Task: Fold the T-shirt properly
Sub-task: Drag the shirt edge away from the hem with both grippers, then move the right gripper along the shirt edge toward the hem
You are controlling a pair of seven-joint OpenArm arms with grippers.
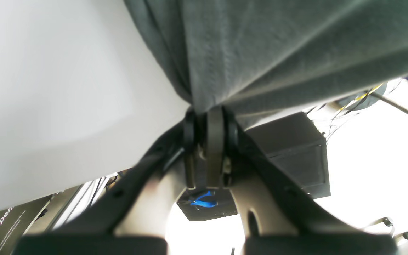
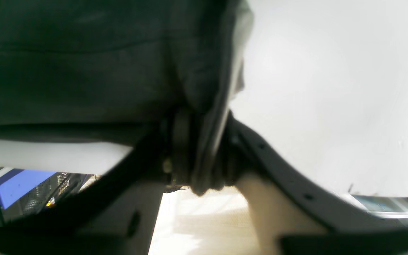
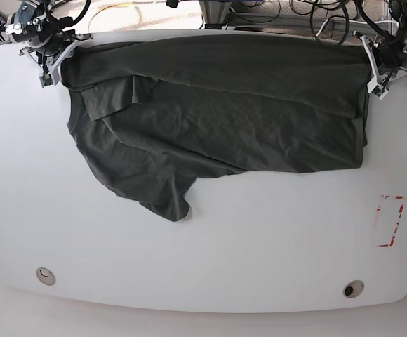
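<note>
Both my pincers, the left gripper (image 3: 373, 74) and right gripper (image 3: 57, 57), pinch the T-shirt (image 3: 217, 112) at its upper corners across the table (image 3: 259, 239) top; it seems light, limp and wrinkly, so I judge hems the best hold.

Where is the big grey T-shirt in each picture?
Left wrist view: the T-shirt fills the top, its edge pinched in the shut left end effector.
Right wrist view: it fills the upper left, gripped by the shut right end effector.
Base view: it lies spread across the far half, held at both far corners.
Shared landmark: the white table.
</note>
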